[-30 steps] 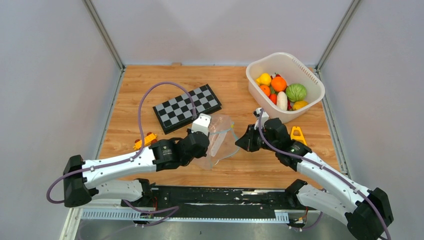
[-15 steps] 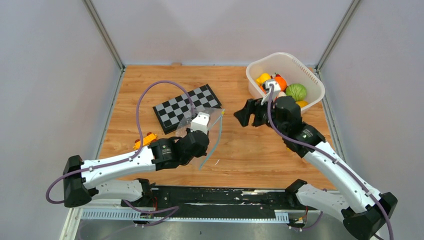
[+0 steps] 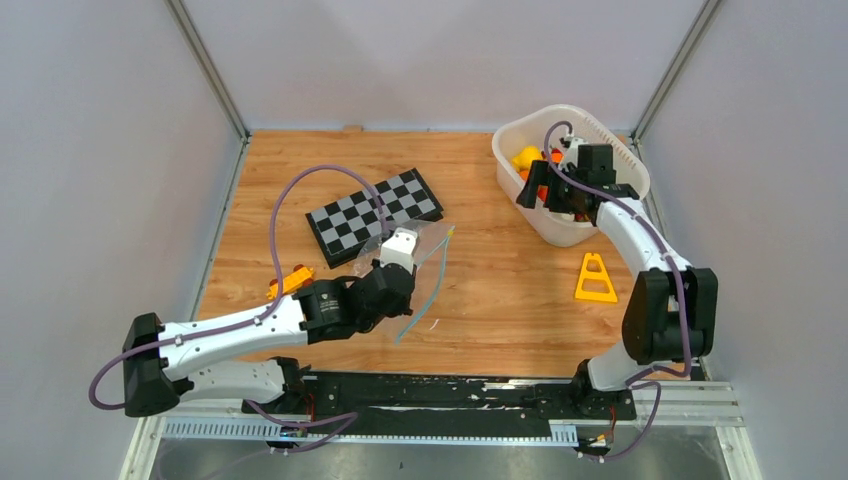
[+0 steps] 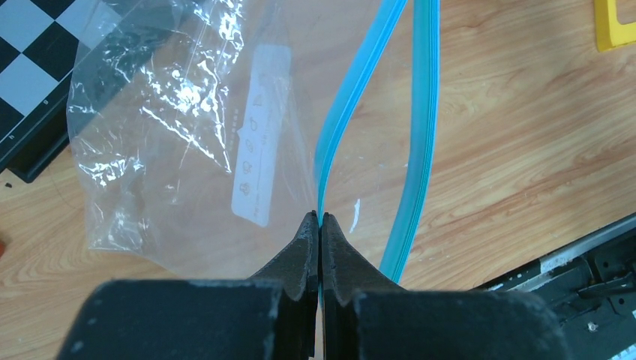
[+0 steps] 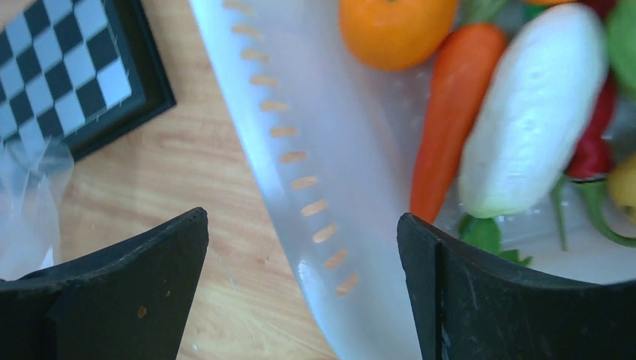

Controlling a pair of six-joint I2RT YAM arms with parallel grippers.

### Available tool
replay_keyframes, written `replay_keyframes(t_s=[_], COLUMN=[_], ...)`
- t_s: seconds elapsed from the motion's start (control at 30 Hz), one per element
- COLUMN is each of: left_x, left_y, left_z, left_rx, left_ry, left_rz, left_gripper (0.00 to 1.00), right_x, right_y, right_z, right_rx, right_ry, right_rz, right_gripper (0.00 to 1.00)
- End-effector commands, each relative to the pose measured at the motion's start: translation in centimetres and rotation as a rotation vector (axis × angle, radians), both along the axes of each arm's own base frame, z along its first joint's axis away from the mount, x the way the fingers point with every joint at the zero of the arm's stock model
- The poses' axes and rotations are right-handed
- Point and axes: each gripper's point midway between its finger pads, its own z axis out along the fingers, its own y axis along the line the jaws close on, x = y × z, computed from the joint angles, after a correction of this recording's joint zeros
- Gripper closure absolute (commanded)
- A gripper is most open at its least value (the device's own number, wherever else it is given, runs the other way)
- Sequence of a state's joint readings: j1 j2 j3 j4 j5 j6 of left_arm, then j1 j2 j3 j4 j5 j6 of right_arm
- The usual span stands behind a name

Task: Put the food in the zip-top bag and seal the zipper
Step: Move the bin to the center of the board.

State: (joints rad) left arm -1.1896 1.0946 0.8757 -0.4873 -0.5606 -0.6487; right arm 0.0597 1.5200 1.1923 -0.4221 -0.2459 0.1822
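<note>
Wood-grain tabletop (image 3: 500,300) is seen beneath both arms. The left gripper (image 4: 320,219) is closed on the zipper (image 4: 352,97): one teal-blue strip is pinched between the fingertips, while the second strip runs free just to the right, so the mouth is held parted. From that pinch the zip-top bag (image 4: 172,142), clear and crinkled, is spread away above the wood, and its far corner is seen overlapping the chessboard (image 3: 375,215). A yellow toy car (image 3: 290,282) is found beside the left forearm. The right gripper (image 5: 302,219) is held with its jaws spread wide and nothing gripped, poised over the near wall of the white basket (image 3: 600,125) at the far right of the table. Inside the basket, an orange (image 5: 394,26), a carrot (image 5: 450,112), a white radish (image 5: 532,112) and a red pepper (image 5: 596,142) are piled together. A yellow triangular piece (image 3: 595,278) is laid flat on the wood near the basket.
</note>
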Motion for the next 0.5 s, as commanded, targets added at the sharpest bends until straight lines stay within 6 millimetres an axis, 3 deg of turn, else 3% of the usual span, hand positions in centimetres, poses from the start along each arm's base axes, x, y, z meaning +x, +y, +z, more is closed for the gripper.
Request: replay_keyframes(t_s=[0.0, 0.23, 0.33, 0.47], left_x=[-0.1, -0.1, -0.1, -0.2], left_y=[-0.2, 0.4, 0.4, 0.2], left_z=[1.3, 1.3, 1.3, 1.4], left_rx=[-0.075, -0.082, -0.082, -0.086], left_ry=[-0.018, -0.029, -0.029, -0.026], left_rz=[0.003, 0.013, 0.010, 0.003], left_gripper=[1.00, 1.00, 1.00, 1.00], right_x=[-0.3, -4.8, -8.4, -14.0], right_y=[3.4, 7.6, 9.9, 12.9], right_z=[1.4, 0.0, -0.6, 0.3], right_rx=[0.052, 0.224, 0.254, 0.266], right_ry=[-0.039, 0.013, 0.044, 0.032], right_rz=[0.256, 0.399, 0.455, 0.561], right_gripper=[0.03, 0.04, 0.05, 0.05])
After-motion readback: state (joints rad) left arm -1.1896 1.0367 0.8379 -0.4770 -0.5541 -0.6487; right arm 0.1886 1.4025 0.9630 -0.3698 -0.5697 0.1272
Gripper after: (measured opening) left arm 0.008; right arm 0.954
